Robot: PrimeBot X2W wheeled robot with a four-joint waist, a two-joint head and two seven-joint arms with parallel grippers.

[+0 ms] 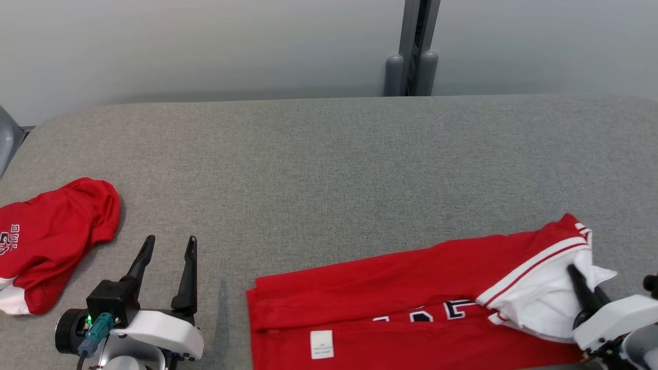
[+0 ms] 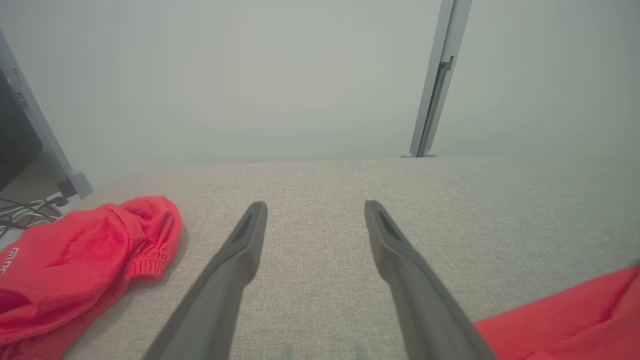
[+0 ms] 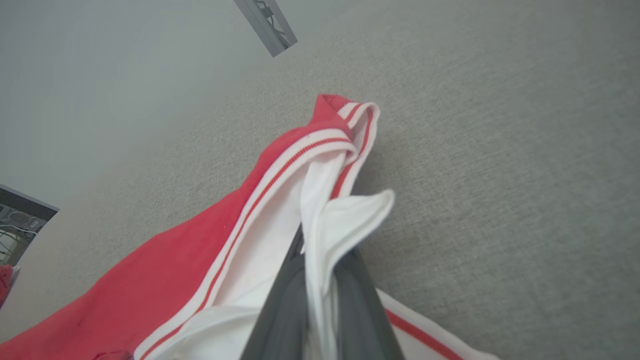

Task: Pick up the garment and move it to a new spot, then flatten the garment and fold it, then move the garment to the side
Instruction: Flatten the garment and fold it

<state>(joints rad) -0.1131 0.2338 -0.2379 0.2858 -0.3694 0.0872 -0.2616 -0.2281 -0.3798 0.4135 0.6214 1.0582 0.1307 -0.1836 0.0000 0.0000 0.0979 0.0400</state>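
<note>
The right tool (image 3: 325, 250) is clamping the white sleeve (image 1: 534, 298) of the red garment (image 1: 390, 288), which is lying lengthwise toward 9 o'clock on the bench (image 1: 329, 169); the left tool (image 1: 170, 239) is standing open.

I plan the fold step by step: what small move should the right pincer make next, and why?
Probably lift the right pincer slightly and draw the white sleeve outward to flatten it: the pincer is shut on that bunched sleeve, while the rest of the red garment lies fairly flat.
</note>
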